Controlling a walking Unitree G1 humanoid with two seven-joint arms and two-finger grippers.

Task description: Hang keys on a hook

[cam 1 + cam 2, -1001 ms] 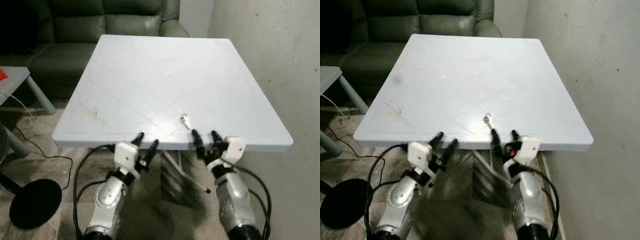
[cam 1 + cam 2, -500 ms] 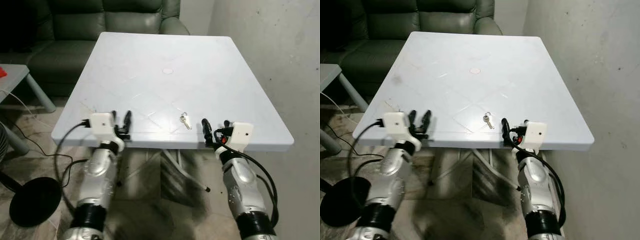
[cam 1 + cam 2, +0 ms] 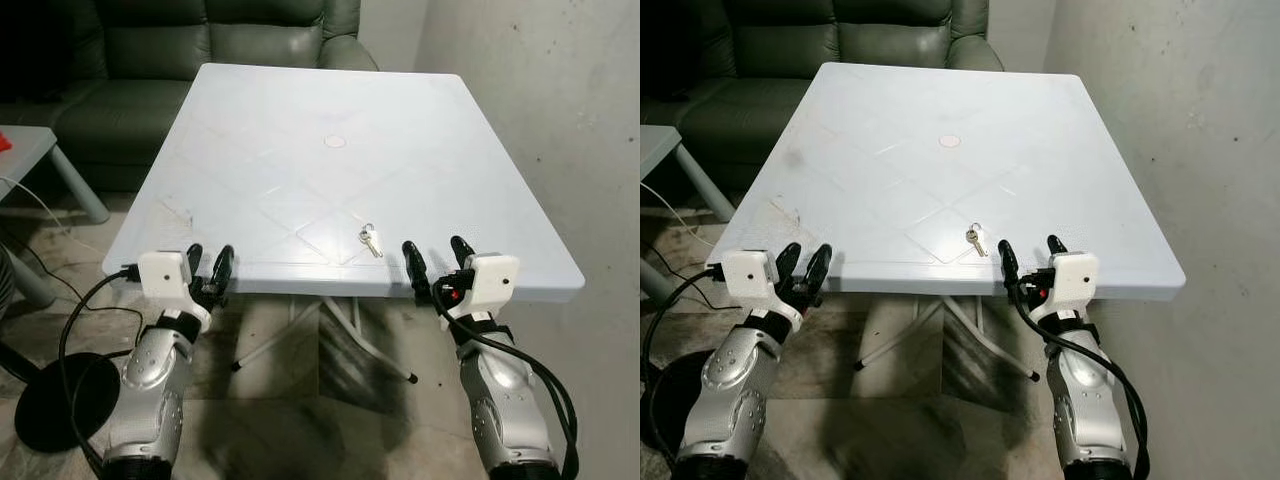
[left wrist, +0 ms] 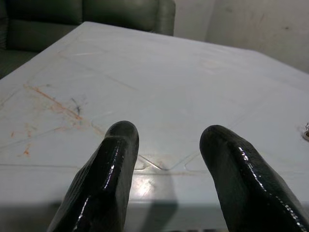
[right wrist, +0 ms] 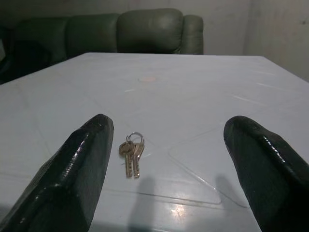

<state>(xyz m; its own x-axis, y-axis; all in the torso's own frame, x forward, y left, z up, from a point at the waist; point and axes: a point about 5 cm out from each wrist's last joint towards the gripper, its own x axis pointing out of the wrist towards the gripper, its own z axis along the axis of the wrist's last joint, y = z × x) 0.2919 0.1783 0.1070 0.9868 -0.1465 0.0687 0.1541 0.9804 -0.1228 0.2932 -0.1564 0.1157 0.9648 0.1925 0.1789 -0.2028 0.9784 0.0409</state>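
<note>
Both grippers poised at the near edge of the white plastic surface (image 3: 300, 120), keys not yet picked up.

The small bunch of silver metal keys on a ring (image 3: 370, 240) lies flat on the surface near its near edge, right of centre. The right gripper (image 3: 437, 264) hovers at that edge just right of the keys, its fingers (image 5: 72, 164) spread wide and empty, with the keys nearer its left finger than the middle of the gap. The left gripper (image 3: 208, 268) waits at the near left edge, fingers moderately apart, holding nothing. The likely risks: thin flat keys may slide away under the fingers on the smooth plastic, or an off-centre close may catch only the ring. No hook is in sight.
</note>
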